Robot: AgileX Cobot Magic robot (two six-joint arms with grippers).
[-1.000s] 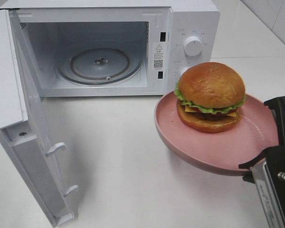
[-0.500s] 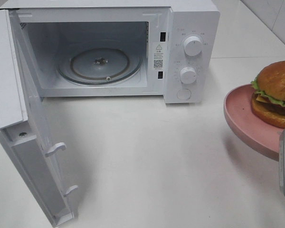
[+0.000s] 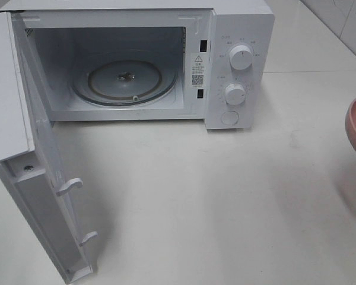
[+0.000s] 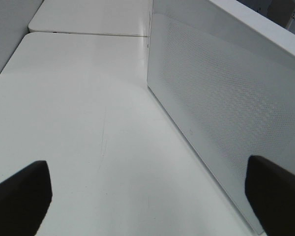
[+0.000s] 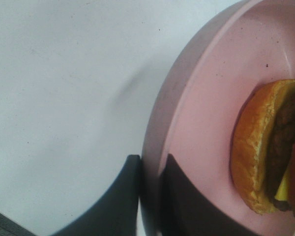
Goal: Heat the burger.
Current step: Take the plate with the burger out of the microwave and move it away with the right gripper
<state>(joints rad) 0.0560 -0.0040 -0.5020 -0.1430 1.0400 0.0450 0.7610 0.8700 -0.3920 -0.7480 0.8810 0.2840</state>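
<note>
At the table's [image 3: 225, 196] right edge, the right end effector [image 5: 150, 196] pinches the pink plate's [image 5: 196, 123] rim; keep it level (burger [image 5: 265, 147] unsecured) moving away from the microwave [image 3: 124, 77]. Left end effector [image 4: 147, 196] gapes wide.

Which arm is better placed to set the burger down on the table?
The right: its fingers grip the pink plate carrying the burger. The left gripper is open, empty, behind the microwave door.

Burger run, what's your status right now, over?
Right gripper shut on pink plate rim, burger aboard. Left gripper open, empty. Microwave open, turntable bare.
</note>
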